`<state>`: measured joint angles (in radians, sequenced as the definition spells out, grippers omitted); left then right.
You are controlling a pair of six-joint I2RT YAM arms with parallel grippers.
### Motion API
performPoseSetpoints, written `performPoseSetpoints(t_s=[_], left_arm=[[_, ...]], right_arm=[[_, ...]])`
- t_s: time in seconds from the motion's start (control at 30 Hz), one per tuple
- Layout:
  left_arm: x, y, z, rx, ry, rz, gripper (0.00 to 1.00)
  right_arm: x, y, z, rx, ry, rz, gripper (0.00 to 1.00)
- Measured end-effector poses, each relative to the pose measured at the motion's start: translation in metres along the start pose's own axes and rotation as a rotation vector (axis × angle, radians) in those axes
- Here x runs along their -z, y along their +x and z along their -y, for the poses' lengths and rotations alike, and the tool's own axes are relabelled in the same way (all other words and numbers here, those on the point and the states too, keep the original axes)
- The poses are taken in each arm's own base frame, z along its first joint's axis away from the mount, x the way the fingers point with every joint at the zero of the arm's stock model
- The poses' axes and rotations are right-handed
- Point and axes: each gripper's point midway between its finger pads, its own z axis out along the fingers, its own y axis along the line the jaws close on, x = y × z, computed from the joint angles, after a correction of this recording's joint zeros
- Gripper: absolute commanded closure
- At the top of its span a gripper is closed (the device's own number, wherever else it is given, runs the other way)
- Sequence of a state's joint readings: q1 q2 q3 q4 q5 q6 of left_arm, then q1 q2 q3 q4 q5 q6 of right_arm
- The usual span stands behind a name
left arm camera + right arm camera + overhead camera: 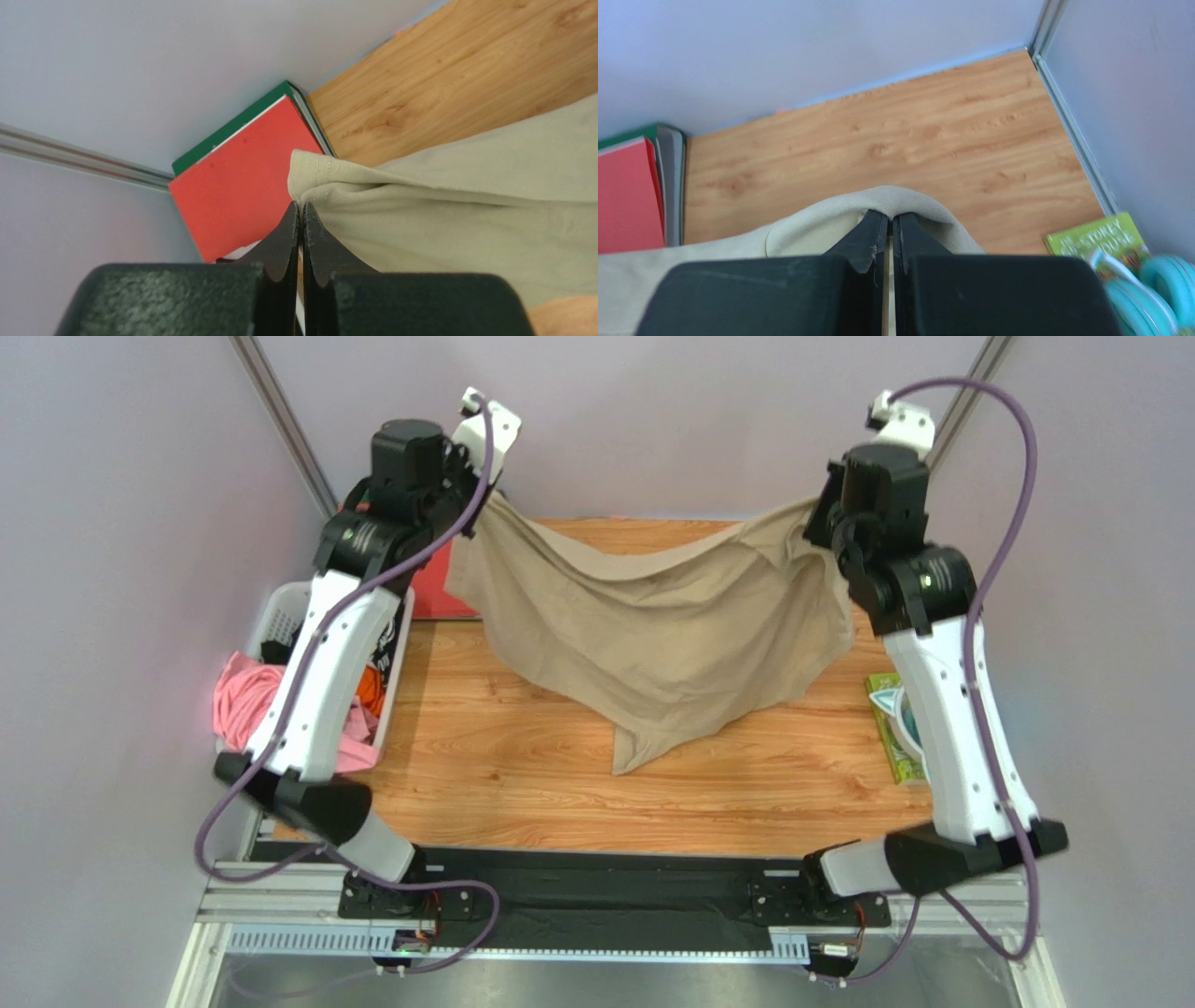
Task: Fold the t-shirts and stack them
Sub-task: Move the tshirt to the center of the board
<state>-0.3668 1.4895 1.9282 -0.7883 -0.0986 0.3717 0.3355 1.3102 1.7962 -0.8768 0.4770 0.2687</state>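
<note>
A large tan-beige t-shirt (659, 637) hangs stretched between both arms above the far half of the wooden table, sagging in the middle with its lowest corner near the table's centre. My left gripper (481, 501) is shut on the shirt's left top corner; in the left wrist view the gripper (300, 206) pinches a hemmed edge of the t-shirt (456, 189). My right gripper (825, 515) is shut on the right top corner; in the right wrist view the gripper (890, 217) grips a folded edge of the t-shirt (808, 234).
A white basket (288, 623) at the left edge holds pink cloth (246, 697) and other clothes. A red and green folder (242, 189) lies at the far left corner. A green book (1099, 241) and teal headphones (1151, 290) sit at the right edge.
</note>
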Motion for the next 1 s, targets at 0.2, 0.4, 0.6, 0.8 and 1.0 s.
performPoseSetpoints(t_s=[0.2, 0.4, 0.6, 0.8, 1.0], left_arm=[[-0.102, -0.036, -0.035, 0.029, -0.088, 0.045, 1.0], [-0.133, -0.024, -0.055, 0.052, -0.145, 0.039, 1.0], [-0.087, 0.062, -0.012, 0.054, -0.059, -0.101, 1.0], [-0.032, 0.096, 0.019, 0.055, 0.029, -0.108, 1.0], [0.002, 0.154, 0.06, 0.057, 0.139, -0.181, 0.17]], right_arm=[[-0.092, -0.067, -0.026, -0.12, -0.091, 0.05, 1.0], [-0.107, -0.077, -0.036, -0.178, -0.181, 0.049, 1.0], [-0.059, 0.003, -0.031, -0.134, -0.193, -0.11, 1.0], [0.026, 0.08, -0.027, -0.1, -0.239, -0.232, 0.81], [0.073, 0.186, -0.012, -0.041, -0.23, -0.484, 0.0]])
